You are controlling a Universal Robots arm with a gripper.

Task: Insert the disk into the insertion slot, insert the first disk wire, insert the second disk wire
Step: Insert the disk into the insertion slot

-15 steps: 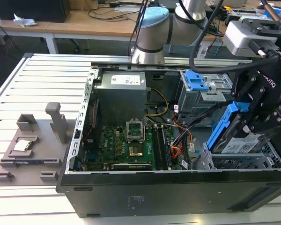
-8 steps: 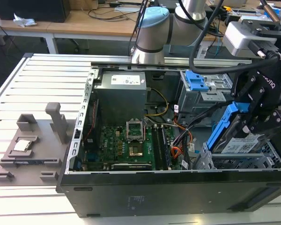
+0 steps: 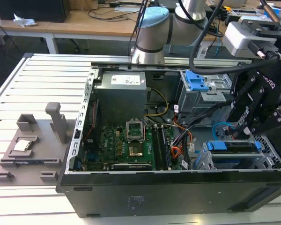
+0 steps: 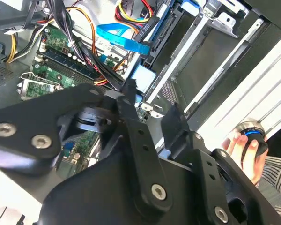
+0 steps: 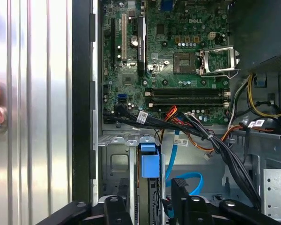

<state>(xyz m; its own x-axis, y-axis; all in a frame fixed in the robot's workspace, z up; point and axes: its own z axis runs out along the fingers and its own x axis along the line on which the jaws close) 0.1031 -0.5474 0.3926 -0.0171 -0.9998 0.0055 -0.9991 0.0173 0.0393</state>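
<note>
Disk (image 3: 233, 146) sits on edge, down in the insertion slot (image 3: 203, 161), and from where I stand it looks fully home. The gripper (image 5: 152, 194) hangs right over it with its fingers (image 5: 180, 197) spread, one on each side of the disk's blue end. I can't make out whether either pad touches it. Just beside one finger curls the first disk wire (image 4: 117, 37), and its loop is near enough to snag. That's the danger, I'd say: a finger coming down off-line could hook that loop and drag its plug askew. It could also lean on the carrier and jam it against the slot's perforated wall. The thick black cable bundle (image 5: 225, 154), crowding in on that same side, could foul a finger too.
</note>
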